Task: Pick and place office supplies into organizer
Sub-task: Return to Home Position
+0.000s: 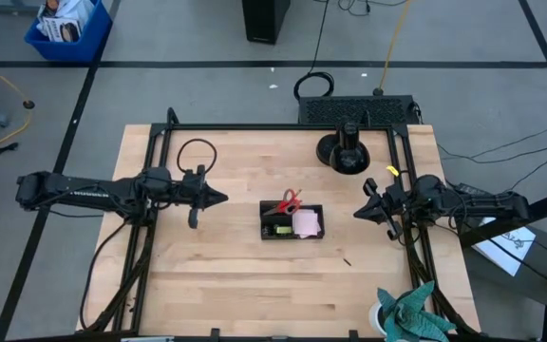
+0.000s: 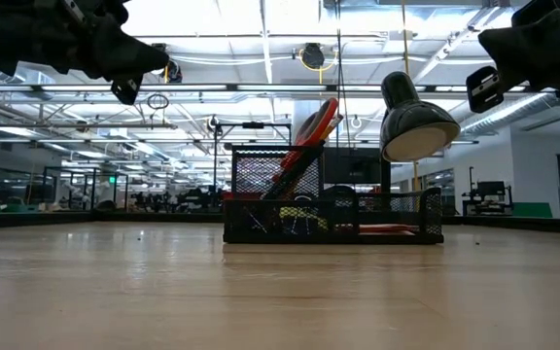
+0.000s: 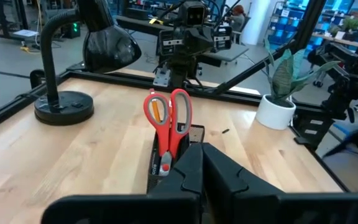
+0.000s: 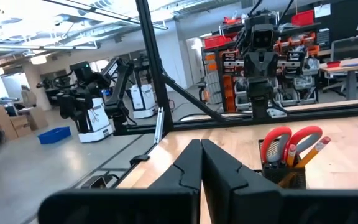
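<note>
While left end effector [image 1: 222, 199], right end effector [image 1: 358, 213] clenched, wrist views miss pink pad [image 1: 307, 222].

Small black rectangular mesh desk tray [image 2: 251, 180] upright near table centre. Red-handled scissors [image 1: 290, 200] standing handles-up in tall compartment, leaning. Orange pencil [image 4: 311, 154] beside them, eraser end up. Pink square sticky-note pad [image 1: 308, 222] lying flat in low right-end compartment. Small yellow-green piece [image 1: 278, 229] in left part.

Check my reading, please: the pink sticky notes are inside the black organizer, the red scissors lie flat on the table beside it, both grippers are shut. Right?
Not quite: the red scissors stand inside the black organizer, handles up, as the left wrist view shows. The pink sticky notes are inside it; left gripper and right gripper are shut.
</note>
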Controlling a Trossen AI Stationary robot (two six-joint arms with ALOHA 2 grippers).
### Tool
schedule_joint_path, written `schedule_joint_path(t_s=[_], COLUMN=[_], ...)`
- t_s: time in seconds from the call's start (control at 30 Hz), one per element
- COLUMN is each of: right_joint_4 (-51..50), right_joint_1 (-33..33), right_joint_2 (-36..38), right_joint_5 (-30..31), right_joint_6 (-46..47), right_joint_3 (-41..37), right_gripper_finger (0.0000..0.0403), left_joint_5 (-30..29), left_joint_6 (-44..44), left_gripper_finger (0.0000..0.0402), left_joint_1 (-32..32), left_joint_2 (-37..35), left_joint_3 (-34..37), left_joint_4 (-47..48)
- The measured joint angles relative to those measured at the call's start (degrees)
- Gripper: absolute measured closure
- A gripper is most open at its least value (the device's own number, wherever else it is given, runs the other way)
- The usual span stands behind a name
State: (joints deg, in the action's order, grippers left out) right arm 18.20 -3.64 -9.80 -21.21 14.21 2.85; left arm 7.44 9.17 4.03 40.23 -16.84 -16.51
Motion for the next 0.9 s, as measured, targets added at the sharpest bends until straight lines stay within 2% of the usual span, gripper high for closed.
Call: schedule_joint_path(t_s=[0.4,0.9], right_joint_4=[0.0,-0.02], right_joint_1=[0.0,0.0], right_joint_2=[0.0,0.0], right_joint_5=[0.04,0.07], right_joint_6=[-0.08,-0.1], right_joint_3=[-0.09,-0.11], right_gripper_finger=[0.0403,0.0403], left_joint_5=[-0.02,-0.07], left_joint_6=[0.02,0.06], left_gripper_finger=[0.0357,0.0355], left_joint_1=[0.0,0.0], left_joint_2=[0.0,0.0], left_joint_3=[0.0,-0.02], left_joint_4=[0.0,0.0])
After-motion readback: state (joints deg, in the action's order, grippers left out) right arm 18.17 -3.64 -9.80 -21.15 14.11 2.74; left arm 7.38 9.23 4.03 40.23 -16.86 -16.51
